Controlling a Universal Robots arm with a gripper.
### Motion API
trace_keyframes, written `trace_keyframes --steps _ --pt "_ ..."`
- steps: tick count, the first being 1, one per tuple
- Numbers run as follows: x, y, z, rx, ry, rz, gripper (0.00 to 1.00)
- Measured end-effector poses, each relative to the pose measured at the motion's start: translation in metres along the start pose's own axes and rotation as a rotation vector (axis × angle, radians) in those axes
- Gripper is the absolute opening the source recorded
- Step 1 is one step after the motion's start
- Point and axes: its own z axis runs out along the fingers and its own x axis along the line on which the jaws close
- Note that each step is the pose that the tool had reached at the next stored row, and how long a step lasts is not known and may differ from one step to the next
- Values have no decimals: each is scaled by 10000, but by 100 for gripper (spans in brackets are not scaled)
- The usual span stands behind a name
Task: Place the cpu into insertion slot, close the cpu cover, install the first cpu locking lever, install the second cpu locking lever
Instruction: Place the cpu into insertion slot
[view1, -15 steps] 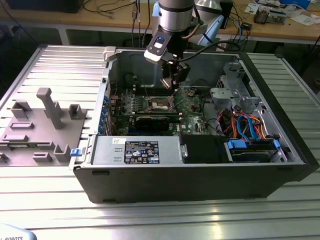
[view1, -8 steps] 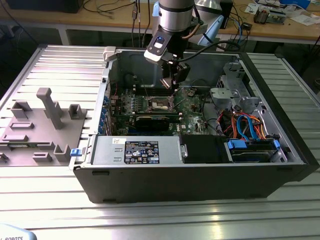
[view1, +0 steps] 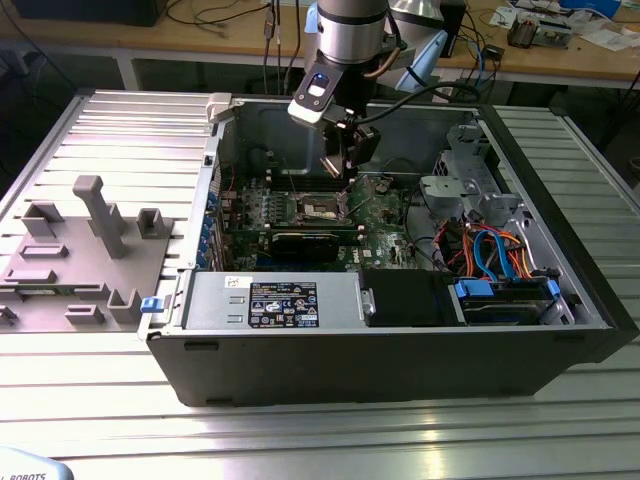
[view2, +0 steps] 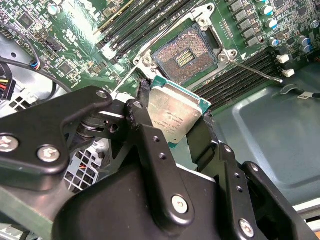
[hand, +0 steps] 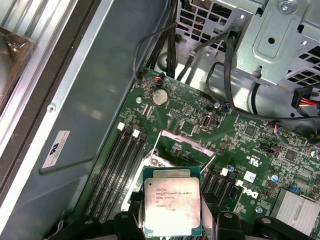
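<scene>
The cpu (view2: 176, 114), a flat silver-topped square chip, is clamped by its edges between the black fingers (view2: 142, 125) of my gripper (view2: 172, 125), which is shut on it. It hangs tilted a short way above the green board, just off the insertion slot (view2: 186, 56), whose dark pin field lies bare. In the first wrist view the cpu (hand: 171, 202) covers most of the slot, and the silvery cpu cover (hand: 181, 141) stands raised beyond it. A thin lever rod (view2: 256, 70) sticks out beside the slot. In the exterior view my gripper (view1: 345, 162) hovers inside the case above the slot (view1: 320, 208).
Black memory slots (view2: 150, 25) flank the socket. A grey drive cage (hand: 280, 40) with black cables (hand: 225, 60) rises close by. The case wall (hand: 90, 100) runs along the board's other side. A grey fixture (view1: 95, 240) lies at the exterior view's left, outside the case.
</scene>
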Motion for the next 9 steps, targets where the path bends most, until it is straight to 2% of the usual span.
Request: trace_keyframes --steps 9 --pt "0 0 1 -1 -5 55 54"
